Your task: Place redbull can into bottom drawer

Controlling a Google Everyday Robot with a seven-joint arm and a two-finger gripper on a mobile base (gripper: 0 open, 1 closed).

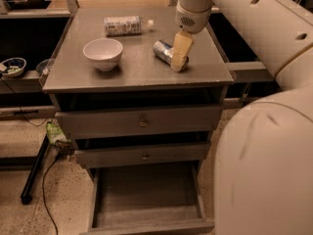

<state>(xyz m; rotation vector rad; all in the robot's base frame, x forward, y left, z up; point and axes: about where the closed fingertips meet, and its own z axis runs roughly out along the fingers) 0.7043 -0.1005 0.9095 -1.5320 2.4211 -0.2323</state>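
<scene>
The redbull can [163, 50], slim, silver with blue, lies on its side on the grey cabinet top [132, 75], right of centre. My gripper [178, 58] hangs from the cream arm and reaches straight down at the can's right end, still several cm above it. The bottom drawer [146, 195] is pulled out below, and its flat floor is bare.
A white bowl [103, 53] stands left of the can. A clear plastic bottle [124, 25] lies at the back. The top drawer [142, 122] and middle drawer [144, 155] are shut. My cream body [264, 170] fills the right. Cables [46, 180] lie on the floor at left.
</scene>
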